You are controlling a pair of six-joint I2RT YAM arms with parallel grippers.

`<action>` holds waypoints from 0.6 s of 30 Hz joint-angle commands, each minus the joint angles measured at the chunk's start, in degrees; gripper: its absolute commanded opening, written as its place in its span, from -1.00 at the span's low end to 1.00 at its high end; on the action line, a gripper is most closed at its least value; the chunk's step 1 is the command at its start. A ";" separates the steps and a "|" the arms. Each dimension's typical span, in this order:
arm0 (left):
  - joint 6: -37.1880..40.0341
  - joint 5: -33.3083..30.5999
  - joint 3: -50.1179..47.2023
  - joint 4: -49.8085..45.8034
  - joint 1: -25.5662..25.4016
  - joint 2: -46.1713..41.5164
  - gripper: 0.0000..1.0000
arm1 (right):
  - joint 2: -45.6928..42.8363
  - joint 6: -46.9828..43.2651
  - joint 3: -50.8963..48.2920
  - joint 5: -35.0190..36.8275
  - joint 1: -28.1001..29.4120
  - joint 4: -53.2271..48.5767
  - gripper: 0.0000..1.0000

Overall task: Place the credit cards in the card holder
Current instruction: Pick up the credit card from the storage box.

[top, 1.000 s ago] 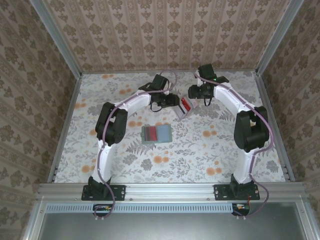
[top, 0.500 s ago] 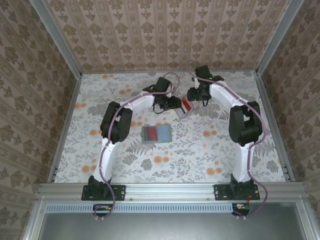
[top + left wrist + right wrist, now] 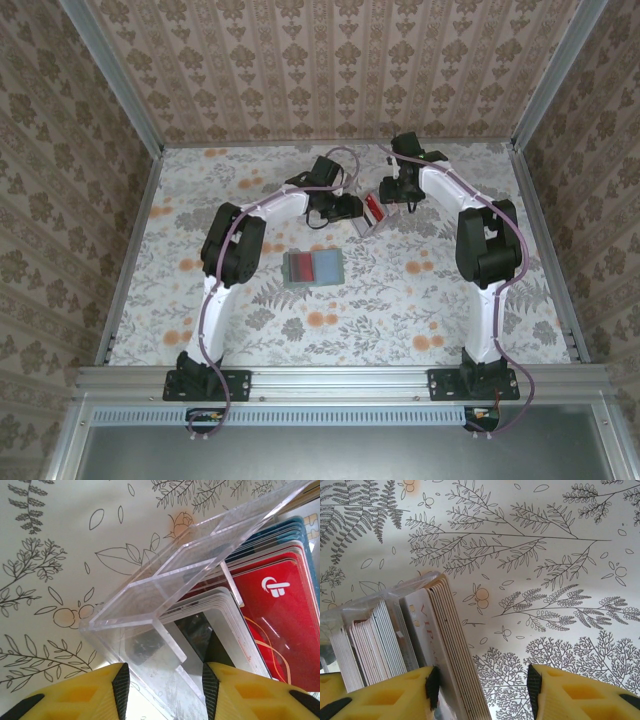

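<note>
Yellow right fingers point(image 3: 580, 695) stand apart astride the upright credit cards point(image 3: 447, 645) in the clear acrylic box point(image 3: 150, 587), the stack close to one pad, a gap at the other. The left fingers point(image 3: 75, 695) flank the box's corner; whether they clamp it I cannot tell. Best to centre on a few cards, close gently and draw straight out while the box is steadied. The card holder point(image 3: 313, 267) lies flat on the tabletop point(image 3: 400, 300), apart from the box, toward the arm bases.
</note>
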 commanded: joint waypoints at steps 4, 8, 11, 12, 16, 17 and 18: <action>-0.54 -0.11 -1.68 -1.59 -0.02 0.27 -0.10 | -2.40 -0.40 0.78 2.56 -0.71 -1.04 -0.03; -0.53 -0.02 -1.65 -1.58 0.00 0.10 -0.10 | -2.00 -0.42 1.44 0.59 -0.87 -1.39 -0.13; -0.37 -0.01 -1.84 -1.68 0.07 0.01 -0.10 | -2.37 -0.16 1.16 -0.08 -0.72 -1.13 -0.17; -0.44 0.03 -2.09 -1.56 0.07 -0.14 -0.10 | -2.73 -0.14 0.87 0.20 -0.86 -0.90 -0.18; -0.50 0.03 -2.39 -1.30 0.15 -0.25 -0.10 | -3.35 -0.44 1.00 0.96 -0.80 -1.05 -0.23; -0.54 0.09 -2.35 -1.25 0.15 -0.25 -0.10 | -3.44 -0.42 1.02 0.87 -0.85 -1.14 -0.27; -0.54 0.11 -2.35 -1.20 0.15 -0.25 -0.10 | -3.38 -0.40 1.17 0.70 -0.82 -1.22 -0.31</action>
